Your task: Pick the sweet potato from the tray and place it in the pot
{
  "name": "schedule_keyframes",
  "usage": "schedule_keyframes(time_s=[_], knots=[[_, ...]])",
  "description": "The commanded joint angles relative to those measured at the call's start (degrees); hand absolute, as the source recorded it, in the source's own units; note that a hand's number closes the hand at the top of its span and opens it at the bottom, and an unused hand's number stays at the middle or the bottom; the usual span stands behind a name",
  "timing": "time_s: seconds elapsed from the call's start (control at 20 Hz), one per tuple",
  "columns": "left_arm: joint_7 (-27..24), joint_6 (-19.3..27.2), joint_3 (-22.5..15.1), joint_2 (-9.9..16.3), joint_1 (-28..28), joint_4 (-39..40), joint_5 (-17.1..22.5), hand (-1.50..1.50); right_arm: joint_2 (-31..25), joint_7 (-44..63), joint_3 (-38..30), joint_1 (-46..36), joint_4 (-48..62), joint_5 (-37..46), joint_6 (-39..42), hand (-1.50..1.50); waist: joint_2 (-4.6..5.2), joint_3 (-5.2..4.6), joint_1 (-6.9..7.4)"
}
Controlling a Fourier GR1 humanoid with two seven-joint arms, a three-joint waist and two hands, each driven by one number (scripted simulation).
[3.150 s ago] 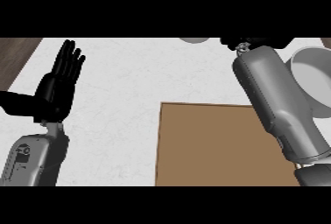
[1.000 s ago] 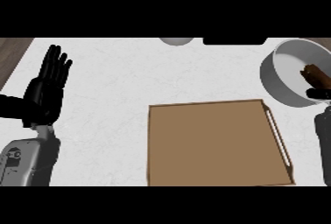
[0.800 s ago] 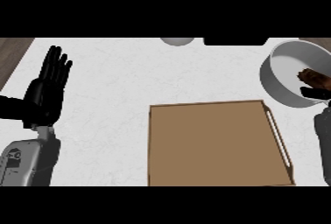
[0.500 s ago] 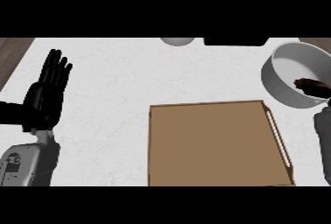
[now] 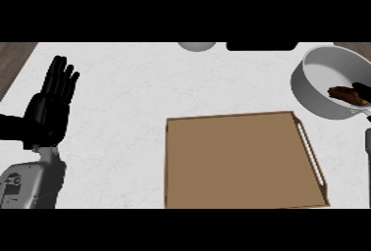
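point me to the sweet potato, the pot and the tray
sweet potato (image 5: 348, 94), head view, middle of the brown piece inside the pot.
pot (image 5: 319, 78), head view, bare inner wall at its left.
tray (image 5: 235, 164), head view, bare middle of the brown floor.

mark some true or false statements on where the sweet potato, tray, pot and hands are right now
1. The sweet potato lies on the tray. False: it is over the pot, at its right side.
2. The left hand is open, fingers up, at the view's left. True.
3. The pot stands on the tray. False: it stands on the counter, beyond the tray's far right corner.
4. The tray carries nothing. True.
5. The right hand shows only at the right edge, by the sweet potato. True.
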Motion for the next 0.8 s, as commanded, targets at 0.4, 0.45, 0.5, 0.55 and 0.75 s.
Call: schedule_keyframes(time_s=[0.4, 0.45, 0.5, 0.55, 0.75], knots=[[0.6, -0.5, -0.3, -0.2, 4.7, -4.4, -0.3, 0.0, 3.9, -8.8, -2.9, 22.0, -28.5, -17.3, -1.0, -1.5, -0.23, -0.01, -0.42], [-2.2, -1.4, 1.3, 0.6, 0.2, 1.9, 0.2, 0.0, 4.1, -13.1, -3.3, 23.6, -28.1, -21.3, -1.3, -1.5, 0.01, 0.0, -0.58], [-2.1, -1.2, 1.7, 0.8, 0.4, 1.8, 0.2, 0.0, 3.1, -11.2, -4.6, 25.5, -30.7, -21.7, 0.2, -1.5, -0.02, -0.01, -0.63], [-1.3, -0.8, 1.5, 0.1, 1.0, 0.4, 0.5, 0.0, 7.1, -14.9, -3.7, 28.3, -30.6, -22.4, -2.4, -1.5, 0.01, 0.0, -0.36], [-0.4, 1.2, 0.5, -0.9, -3.0, 3.0, -1.2, 0.0, 9.6, -18.2, -5.2, 36.3, -37.4, -27.4, -0.3, -1.5, 0.04, 0.01, -0.63]])
